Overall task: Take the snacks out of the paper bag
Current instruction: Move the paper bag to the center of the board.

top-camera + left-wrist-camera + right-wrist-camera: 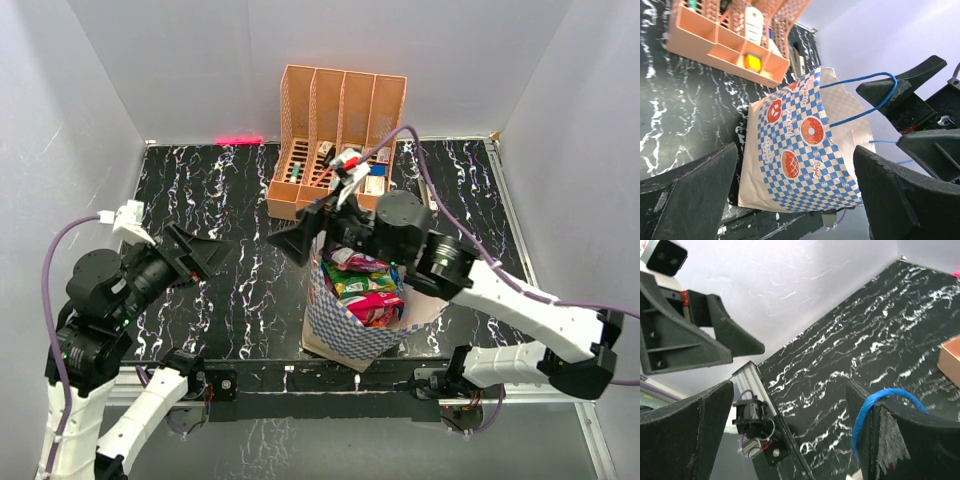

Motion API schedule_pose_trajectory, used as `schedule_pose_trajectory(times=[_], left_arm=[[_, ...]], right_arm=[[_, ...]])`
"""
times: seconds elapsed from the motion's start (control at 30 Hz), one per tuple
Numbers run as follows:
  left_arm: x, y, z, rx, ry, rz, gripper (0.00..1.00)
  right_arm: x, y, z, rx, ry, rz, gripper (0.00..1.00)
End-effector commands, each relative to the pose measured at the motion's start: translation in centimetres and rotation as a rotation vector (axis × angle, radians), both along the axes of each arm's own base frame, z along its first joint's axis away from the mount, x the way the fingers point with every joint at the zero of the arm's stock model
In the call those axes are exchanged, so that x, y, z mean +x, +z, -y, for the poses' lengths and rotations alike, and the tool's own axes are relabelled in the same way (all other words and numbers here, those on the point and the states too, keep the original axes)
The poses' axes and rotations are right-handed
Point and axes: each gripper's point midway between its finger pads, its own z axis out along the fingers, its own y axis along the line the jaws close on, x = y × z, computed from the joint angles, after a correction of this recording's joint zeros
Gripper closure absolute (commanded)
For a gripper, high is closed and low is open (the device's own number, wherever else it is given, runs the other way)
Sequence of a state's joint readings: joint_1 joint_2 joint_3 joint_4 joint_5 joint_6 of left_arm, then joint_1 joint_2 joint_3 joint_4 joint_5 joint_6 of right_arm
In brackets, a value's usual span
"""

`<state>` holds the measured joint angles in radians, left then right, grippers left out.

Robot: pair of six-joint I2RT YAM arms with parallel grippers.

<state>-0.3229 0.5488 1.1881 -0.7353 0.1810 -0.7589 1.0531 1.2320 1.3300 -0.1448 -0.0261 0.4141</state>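
The paper bag (345, 325), blue-and-white checked with orange logos, stands upright at the table's near middle. It also shows in the left wrist view (800, 150). Several snacks (366, 287), red, green and pink packets, fill its open top. My right gripper (308, 236) is open just above the bag's far left rim. A thin blue string handle (875, 405) is hooked over one of its fingers (910, 440), and that handle also shows in the left wrist view (875, 97). My left gripper (207, 256) is open and empty, left of the bag and facing it.
An orange slotted organizer (340, 120) holding small bottles and boxes stands behind the bag; it also shows in the left wrist view (725, 42). The black marbled table (230, 200) lies between grey walls. An arm base (757, 427) sits at the near rail.
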Motion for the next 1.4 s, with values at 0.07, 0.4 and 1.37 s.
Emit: schedule_pose_trajectory(times=[0.07,0.4,1.37], left_arm=[[1.9,0.7,4.7,-0.066,-0.238,0.040,0.02],[3.5,0.5,6.6,-0.073,-0.335,0.066,0.02],[6.3,2.5,12.8,-0.344,-0.631,0.114,0.09]], right_arm=[[-1.5,-0.3,4.1,-0.072,-0.049,-0.045,0.02],[-0.5,-2.0,1.7,-0.053,-0.053,-0.148,0.02],[-2.2,3.3,16.4,0.062,-0.355,0.026,0.02]])
